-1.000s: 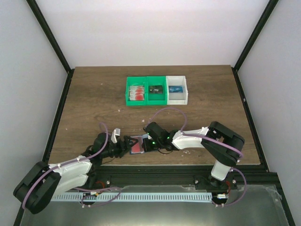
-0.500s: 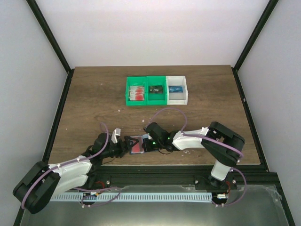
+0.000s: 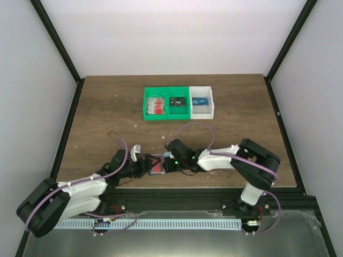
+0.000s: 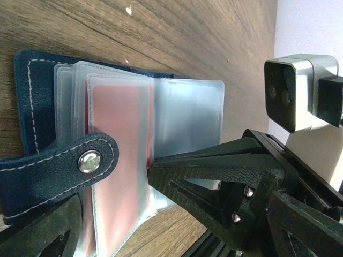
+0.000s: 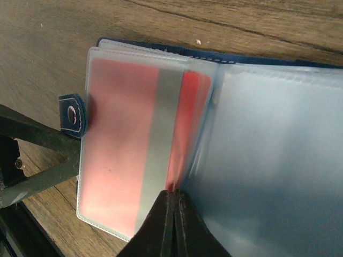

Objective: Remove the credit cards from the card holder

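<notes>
The navy card holder [image 3: 155, 165] lies open near the table's front edge, its clear sleeves fanned out; it also shows in the left wrist view [image 4: 32, 96] and the right wrist view [image 5: 161, 47]. A red credit card [image 5: 190, 123] sits in a sleeve and sticks out a little; it also shows in the left wrist view [image 4: 120, 139]. My right gripper [image 5: 174, 194] is shut on that card's edge between the sleeves. My left gripper [image 3: 143, 166] is open, with one finger [image 5: 37, 144] against the holder's edge by the snap strap [image 4: 88, 160].
At the back stand a green bin [image 3: 156, 104] with red-and-white cards, a second green bin [image 3: 178, 103] with a dark card and a white bin [image 3: 202, 101] with a blue card. The table's front edge lies close to both grippers.
My left arm has edged a little to the right, closer to the card holder. My right gripper and the holder have barely moved.
</notes>
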